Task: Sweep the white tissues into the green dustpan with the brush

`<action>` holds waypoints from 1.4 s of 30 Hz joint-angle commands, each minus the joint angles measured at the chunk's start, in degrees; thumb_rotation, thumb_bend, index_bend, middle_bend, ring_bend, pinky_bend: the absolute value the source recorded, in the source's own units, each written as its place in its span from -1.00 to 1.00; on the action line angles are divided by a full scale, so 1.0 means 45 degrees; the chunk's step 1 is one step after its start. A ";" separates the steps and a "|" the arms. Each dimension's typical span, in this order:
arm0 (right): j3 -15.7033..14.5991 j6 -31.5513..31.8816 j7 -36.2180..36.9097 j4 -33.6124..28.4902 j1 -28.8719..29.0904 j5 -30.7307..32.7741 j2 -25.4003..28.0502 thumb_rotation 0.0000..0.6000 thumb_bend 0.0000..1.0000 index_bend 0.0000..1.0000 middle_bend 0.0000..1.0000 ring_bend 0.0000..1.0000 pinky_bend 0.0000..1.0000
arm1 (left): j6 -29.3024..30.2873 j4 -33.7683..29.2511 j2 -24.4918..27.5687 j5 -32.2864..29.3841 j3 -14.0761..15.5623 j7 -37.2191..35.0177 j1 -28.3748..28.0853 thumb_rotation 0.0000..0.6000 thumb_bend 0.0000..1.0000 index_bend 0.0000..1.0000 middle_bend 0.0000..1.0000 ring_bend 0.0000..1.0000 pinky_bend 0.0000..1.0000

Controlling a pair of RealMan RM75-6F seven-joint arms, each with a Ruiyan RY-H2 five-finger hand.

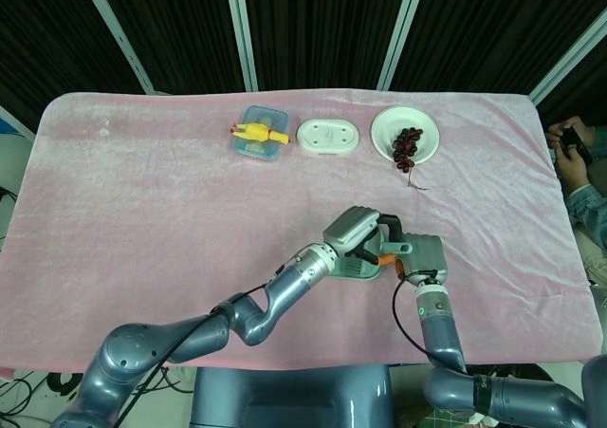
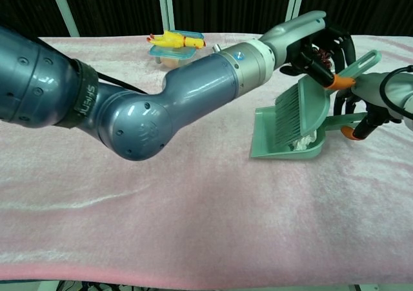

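A green dustpan (image 2: 276, 142) lies on the pink cloth with a white tissue (image 2: 303, 142) inside it near the back wall. My left hand (image 2: 316, 42) grips the green brush (image 2: 295, 107) by its handle, bristles down over the pan, handle tilted up to the right. In the head view the left hand (image 1: 353, 231) covers most of the dustpan (image 1: 356, 269). My right hand (image 2: 373, 104) holds the dustpan's handle (image 2: 341, 124) at the right; the head view shows the right hand (image 1: 423, 254) just right of the left one.
Along the back of the table stand a blue box with a yellow toy (image 1: 259, 131), a white oval dish (image 1: 329, 136) and a white plate of dark grapes (image 1: 406, 139). A person's hands (image 1: 569, 153) show at the right edge.
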 commanded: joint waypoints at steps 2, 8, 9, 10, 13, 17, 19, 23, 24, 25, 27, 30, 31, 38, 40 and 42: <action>-0.0031 -0.0037 0.0186 -0.0229 -0.0108 -0.0008 0.0150 1.00 -0.09 0.04 -0.10 0.70 0.61 | 0.0057 -0.1102 0.0798 -0.0317 0.0007 0.0900 0.0501 1.00 -0.25 0.27 0.26 0.85 1.00; -0.0055 -0.0271 0.0426 -0.0505 -0.0190 0.0012 0.0484 1.00 -0.09 0.04 -0.10 0.70 0.61 | 0.0141 -0.2274 0.1704 -0.0651 -0.0058 0.1786 0.0949 1.00 -0.25 0.27 0.26 0.85 1.00; -0.0069 -0.0294 0.0463 -0.0556 -0.0200 -0.0026 0.0535 1.00 -0.09 0.04 -0.10 0.70 0.61 | 0.0182 -0.2457 0.1903 -0.0683 -0.0064 0.1950 0.1034 1.00 -0.25 0.27 0.26 0.85 1.00; -0.0079 -0.0316 0.0508 -0.0601 -0.0213 -0.0048 0.0578 1.00 -0.09 0.04 -0.10 0.70 0.61 | 0.0176 -0.2680 0.2093 -0.0733 -0.0057 0.2083 0.1118 1.00 -0.25 0.27 0.26 0.85 1.00; -0.0101 -0.0385 0.0707 -0.0765 -0.0274 -0.0111 0.0703 1.00 -0.09 0.04 -0.10 0.70 0.61 | 0.0151 -0.3451 0.2816 -0.0956 -0.0027 0.2558 0.1452 1.00 -0.25 0.27 0.26 0.85 1.00; -0.0197 -0.0486 0.0899 -0.0842 -0.0349 -0.0184 0.0826 1.00 -0.09 0.04 -0.10 0.70 0.61 | 0.0139 -0.4348 0.3609 -0.1272 0.0038 0.3123 0.1842 1.00 -0.25 0.27 0.26 0.85 1.00; -0.0287 -0.0527 0.0991 -0.0896 -0.0406 -0.0248 0.0902 1.00 -0.09 0.04 -0.10 0.70 0.61 | 0.0088 -0.4858 0.4099 -0.1444 0.0140 0.3487 0.2066 1.00 -0.25 0.27 0.26 0.85 1.00; -0.0391 -0.0687 0.1140 -0.0883 -0.0458 -0.0303 0.1021 1.00 -0.09 0.04 -0.10 0.70 0.61 | -0.0036 -0.5383 0.4659 -0.1705 0.0298 0.4044 0.2276 1.00 -0.25 0.27 0.26 0.85 1.00; -0.0409 -0.0734 0.1172 -0.0884 -0.0461 -0.0327 0.1045 1.00 -0.09 0.04 -0.10 0.70 0.61 | -0.0068 -0.5479 0.4769 -0.1763 0.0344 0.4167 0.2319 1.00 -0.25 0.27 0.26 0.85 1.00; -0.0437 -0.0800 0.1228 -0.0863 -0.0473 -0.0358 0.1086 1.00 -0.09 0.04 -0.10 0.70 0.61 | -0.0117 -0.5635 0.4934 -0.1864 0.0417 0.4352 0.2389 1.00 -0.25 0.27 0.26 0.85 1.00; -0.0479 -0.0911 0.1392 -0.0812 -0.0504 -0.0486 0.1143 1.00 -0.09 0.04 -0.10 0.70 0.61 | -0.0200 -0.5999 0.5251 -0.2089 0.0578 0.4676 0.2556 1.00 -0.25 0.27 0.26 0.85 1.00; -0.0543 -0.1029 0.1663 -0.0725 -0.0567 -0.0704 0.1177 1.00 -0.09 0.04 -0.10 0.70 0.61 | -0.0262 -0.6549 0.5745 -0.2356 0.0958 0.5270 0.2852 1.00 -0.25 0.27 0.26 0.85 1.00; -0.0559 -0.1041 0.1723 -0.0700 -0.0583 -0.0762 0.1177 1.00 -0.09 0.04 -0.10 0.70 0.61 | -0.0272 -0.6714 0.5880 -0.2431 0.1063 0.5406 0.2943 1.00 -0.25 0.27 0.26 0.85 1.00; -0.0740 -0.1084 0.1975 -0.0556 -0.0694 -0.1116 0.1192 1.00 -0.10 0.04 -0.15 0.70 0.61 | -0.0036 -0.7923 0.6868 -0.2705 0.1899 0.6201 0.3758 1.00 -0.25 0.27 0.26 0.85 1.00; -0.0842 -0.1090 0.2011 -0.0498 -0.0744 -0.1223 0.1177 1.00 -0.12 0.04 -0.18 0.70 0.61 | 0.0097 -0.8124 0.7023 -0.2739 0.1988 0.6326 0.3911 1.00 -0.25 0.27 0.26 0.85 1.00; -0.0938 -0.1075 0.2070 -0.0402 -0.0801 -0.1386 0.1142 1.00 -0.13 0.02 -0.19 0.70 0.61 | 0.0216 -0.8301 0.7142 -0.2767 0.2047 0.6382 0.4054 1.00 -0.25 0.27 0.26 0.85 1.00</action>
